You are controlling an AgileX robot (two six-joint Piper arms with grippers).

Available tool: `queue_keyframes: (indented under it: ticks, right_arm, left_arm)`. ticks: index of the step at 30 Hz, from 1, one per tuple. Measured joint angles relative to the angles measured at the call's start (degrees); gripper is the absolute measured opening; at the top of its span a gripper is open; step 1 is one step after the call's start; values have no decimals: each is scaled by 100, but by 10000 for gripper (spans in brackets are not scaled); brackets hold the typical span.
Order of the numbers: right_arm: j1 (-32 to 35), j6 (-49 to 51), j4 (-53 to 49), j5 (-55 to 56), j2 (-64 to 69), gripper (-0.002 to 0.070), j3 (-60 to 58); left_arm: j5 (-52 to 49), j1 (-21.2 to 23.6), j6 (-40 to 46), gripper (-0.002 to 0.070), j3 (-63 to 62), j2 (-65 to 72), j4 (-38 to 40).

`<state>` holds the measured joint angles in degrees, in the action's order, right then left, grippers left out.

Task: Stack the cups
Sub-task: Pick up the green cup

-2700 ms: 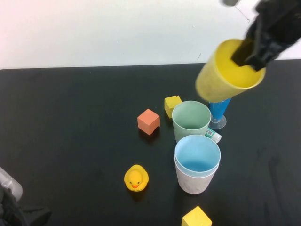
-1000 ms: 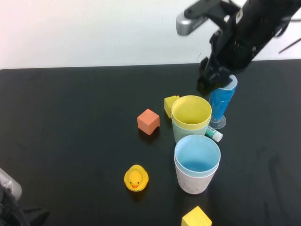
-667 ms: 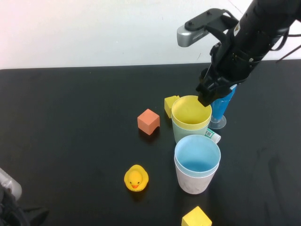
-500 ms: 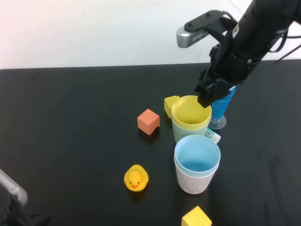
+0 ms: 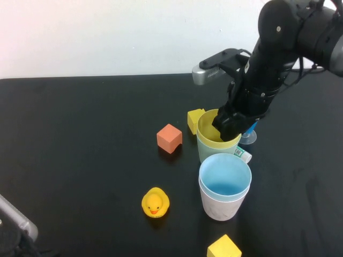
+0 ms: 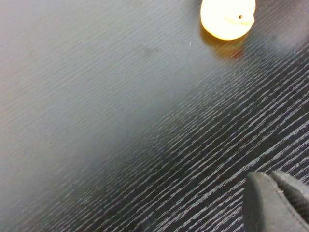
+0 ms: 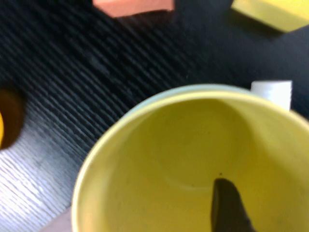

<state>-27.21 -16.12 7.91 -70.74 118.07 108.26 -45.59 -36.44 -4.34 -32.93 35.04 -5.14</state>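
Toward the desk's far right edge, the right gripper is reaching down over the rim of the yellow tapered plastic cup, jaws standing wide, one finger showing inside the cup. That cup is sitting nested in the pale green plastic cup. Just nearer the robot, the pale blue plastic cup is resting inside the pale pink plastic cup. A tall blue stemmed glass is standing behind the gripper. At the near left corner, the left gripper is hanging low over the black desk, jaws closed on nothing.
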Motion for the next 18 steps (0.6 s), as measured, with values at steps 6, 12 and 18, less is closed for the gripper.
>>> queue_keyframes:
  ticks: [6,12,18]
  right_arm:
    - [0,-198,13,15,34,111,50]
    - [10,-466,543,15,-111,35,187]
    - [10,-667,808,4,-930,34,209]
  left_arm:
    - [9,0,-5,-1,0,0,32]
    - [9,0,-37,-1,0,0,44]
    - [9,0,-85,-1,0,0,93]
